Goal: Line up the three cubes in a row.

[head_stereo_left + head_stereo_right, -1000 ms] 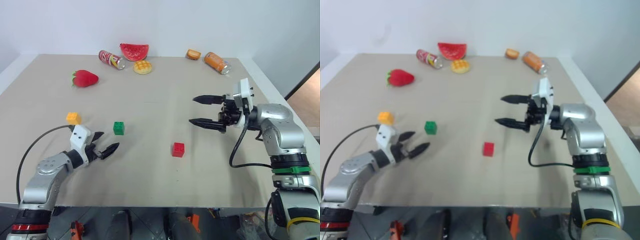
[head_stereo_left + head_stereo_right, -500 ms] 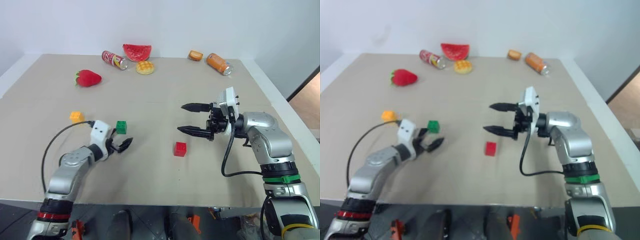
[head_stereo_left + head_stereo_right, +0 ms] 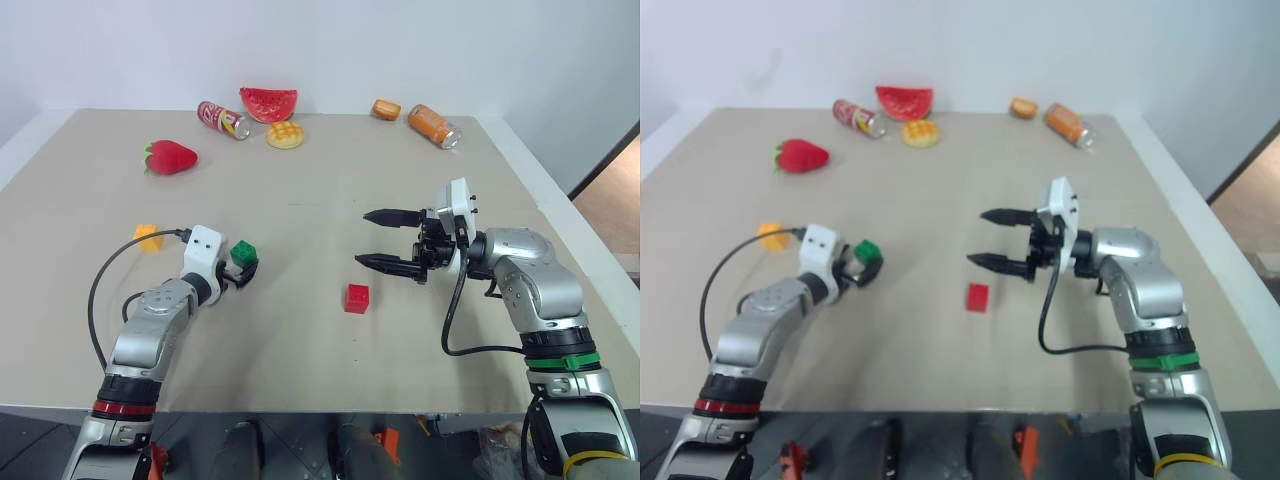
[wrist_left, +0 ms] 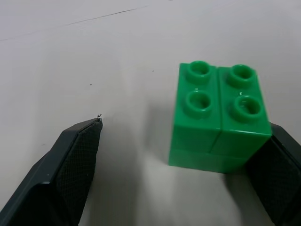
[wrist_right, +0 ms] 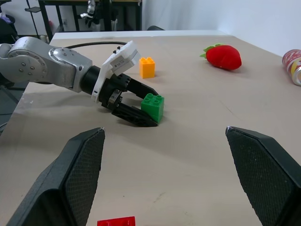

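Green cube is sitting left of centre on the bench, between the spread fingers of the left end effector, one touching. Yellow cube lies further left, red cube right. Right end effector is hovering spread, empty. Step: grasping green; next, closing squarely.

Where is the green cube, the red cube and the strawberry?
green cube (image 4: 217, 117), left wrist view, its studded top.
red cube (image 3: 357, 298), left eye view, its middle.
strawberry (image 3: 171, 157), left eye view, its red body.
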